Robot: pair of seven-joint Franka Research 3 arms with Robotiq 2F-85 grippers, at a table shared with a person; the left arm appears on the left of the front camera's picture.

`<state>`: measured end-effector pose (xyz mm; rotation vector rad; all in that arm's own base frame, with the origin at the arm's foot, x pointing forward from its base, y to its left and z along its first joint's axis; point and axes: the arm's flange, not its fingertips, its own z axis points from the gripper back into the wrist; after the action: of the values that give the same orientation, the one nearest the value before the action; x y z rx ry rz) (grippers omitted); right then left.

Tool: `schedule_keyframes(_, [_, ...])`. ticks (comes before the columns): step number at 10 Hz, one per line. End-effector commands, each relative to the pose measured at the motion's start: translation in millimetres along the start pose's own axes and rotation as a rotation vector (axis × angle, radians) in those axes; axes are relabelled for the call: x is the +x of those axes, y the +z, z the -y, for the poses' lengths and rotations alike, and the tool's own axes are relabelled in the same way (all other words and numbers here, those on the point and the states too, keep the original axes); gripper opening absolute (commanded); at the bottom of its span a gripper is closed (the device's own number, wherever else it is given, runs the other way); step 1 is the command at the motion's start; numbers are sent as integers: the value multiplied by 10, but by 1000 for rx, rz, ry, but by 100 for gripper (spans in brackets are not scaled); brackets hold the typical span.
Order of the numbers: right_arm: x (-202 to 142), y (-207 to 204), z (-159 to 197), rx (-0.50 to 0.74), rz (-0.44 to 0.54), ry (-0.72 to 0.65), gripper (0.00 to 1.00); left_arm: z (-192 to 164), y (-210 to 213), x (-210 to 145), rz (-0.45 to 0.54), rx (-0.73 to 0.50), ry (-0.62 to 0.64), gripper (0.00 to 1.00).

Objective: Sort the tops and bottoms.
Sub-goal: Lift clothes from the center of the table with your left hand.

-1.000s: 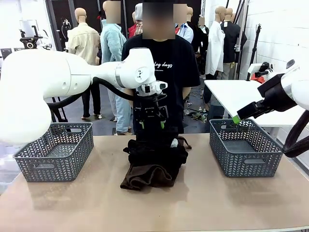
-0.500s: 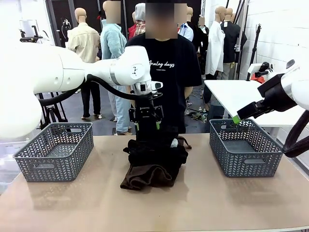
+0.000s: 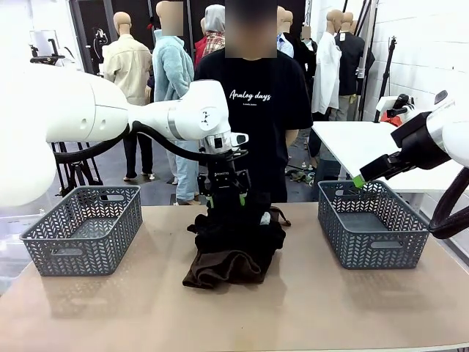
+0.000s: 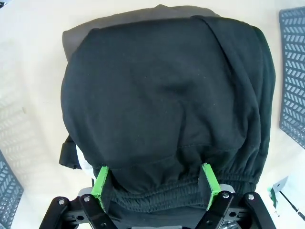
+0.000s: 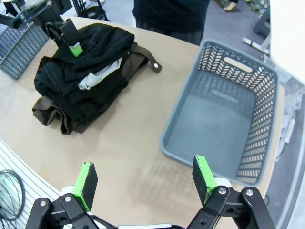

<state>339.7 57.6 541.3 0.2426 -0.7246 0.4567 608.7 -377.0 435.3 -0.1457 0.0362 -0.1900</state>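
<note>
One black garment, waistband toward the person, long axis near-to-far

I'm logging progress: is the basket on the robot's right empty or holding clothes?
Empty: the right wrist view shows the basket with a bare grey floor; the garments lie piled outside it.

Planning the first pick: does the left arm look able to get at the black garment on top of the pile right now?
Probably yes. The left gripper sits right at the top black garment, jaws open either side of its gathered edge, with nothing lying on it.
</note>
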Motion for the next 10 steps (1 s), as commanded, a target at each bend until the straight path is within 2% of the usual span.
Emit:
schedule_keyframes(1, [3,-18,11,8,4,-7,100,13,21,-112,-15,-4,-52,74])
schedule_keyframes(4, [3,-18,11,8,4,-7,100,-1,-3,-108,-30,2,-27,15])
schedule_keyframes(5, [3,-18,11,8,4,-7,100,-8,-7,-111,-37,4,-22,0])
schedule_keyframes(10, [3,-18,11,8,4,-7,100,-36,18,-85,-32,22,-1,0])
